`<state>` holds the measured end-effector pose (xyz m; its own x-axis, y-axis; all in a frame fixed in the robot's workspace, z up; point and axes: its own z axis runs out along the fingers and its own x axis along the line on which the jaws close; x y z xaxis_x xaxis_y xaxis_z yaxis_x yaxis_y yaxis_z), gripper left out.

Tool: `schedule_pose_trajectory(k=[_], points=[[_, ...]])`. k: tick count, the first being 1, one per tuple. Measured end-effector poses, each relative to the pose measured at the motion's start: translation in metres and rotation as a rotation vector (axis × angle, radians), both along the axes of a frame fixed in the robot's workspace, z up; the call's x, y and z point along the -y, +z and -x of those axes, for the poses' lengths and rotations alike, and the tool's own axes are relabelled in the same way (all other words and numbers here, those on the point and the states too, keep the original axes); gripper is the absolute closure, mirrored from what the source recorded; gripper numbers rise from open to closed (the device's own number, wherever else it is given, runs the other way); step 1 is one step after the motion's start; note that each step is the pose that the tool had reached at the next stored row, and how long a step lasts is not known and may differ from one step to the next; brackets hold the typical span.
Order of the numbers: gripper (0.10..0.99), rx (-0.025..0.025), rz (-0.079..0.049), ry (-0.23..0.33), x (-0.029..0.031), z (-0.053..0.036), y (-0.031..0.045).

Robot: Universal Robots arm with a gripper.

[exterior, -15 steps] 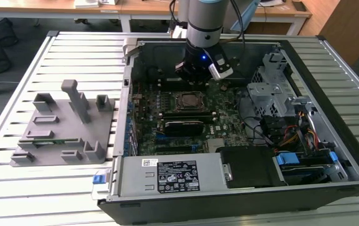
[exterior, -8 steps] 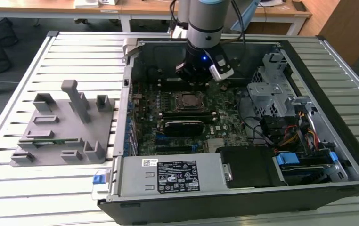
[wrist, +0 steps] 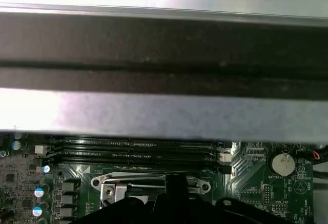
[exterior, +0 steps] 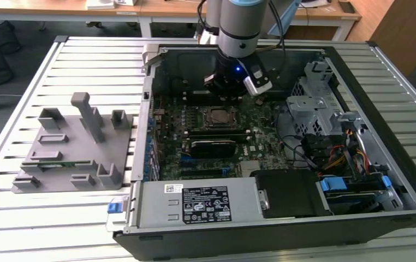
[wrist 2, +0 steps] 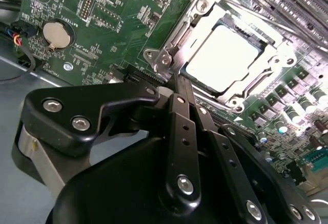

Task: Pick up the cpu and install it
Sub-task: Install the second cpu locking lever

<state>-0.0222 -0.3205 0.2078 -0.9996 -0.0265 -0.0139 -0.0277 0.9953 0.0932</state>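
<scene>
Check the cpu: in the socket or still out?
In. In the second wrist view the cpu lies flat inside the metal socket frame on the motherboard, the gripper beside it, holding nothing.

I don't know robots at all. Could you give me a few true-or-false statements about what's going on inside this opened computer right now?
1. The small flat silvery-white square cpu lies in the metal-framed motherboard socket. True.
2. The black tool is holding the cpu in the air. False: in the second wrist view its tip is beside the socket, and the cpu sits inside it.
3. The grey plastic holder block stands inside the black computer case. False: it stands outside, on the slatted table, at the exterior view's left.
4. A round silver coin battery sits on the green board. True.
</scene>
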Motion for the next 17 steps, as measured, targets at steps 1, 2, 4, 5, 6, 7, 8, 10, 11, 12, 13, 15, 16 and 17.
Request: schedule_pose_trajectory(k=[1, 2, 4, 5, 6, 7, 8, 10, 11, 12, 13, 15, 16, 17], points=[[0.98, -0.0001, 0.0, 0.0, 0.0012, 0.0, 0.0], [0.98, 0.0, 0.0, 0.0, 0.0035, -0.0002, 0.0], [0.98, 0.0001, 0.0, 0.0, 0.0056, -0.0004, 0.0], [0.98, 0.0, 0.0, 0.0, 0.0065, -0.0005, 0.0], [0.98, 0.0, 0.0, 0.0, 0.0074, -0.0005, 0.0], [0.98, 0.0, 0.0, 0.0, 0.0082, -0.0007, 0.0], [0.98, 0.0, 0.0, 0.0, 0.0092, -0.0008, -0.0001], [0.98, 0.0, 0.0, 0.0, 0.0109, -0.0008, 0.0], [0.98, 0.0, 0.0, 0.0, 0.0116, -0.0008, 0.0], [0.98, 0.0, 0.0, 0.0, 0.012, -0.0008, 0.0002], [0.98, -0.0001, 0.0, 0.0, 0.0121, -0.0007, 0.0015], [0.98, 0.0, 0.0, 0.0, 0.0122, -0.0007, 0.0069], [0.98, 0.0001, 0.0, 0.0, 0.0122, -0.0008, 0.0106], [0.98, 0.0, 0.0, 0.0, 0.0122, -0.0008, 0.0147]])
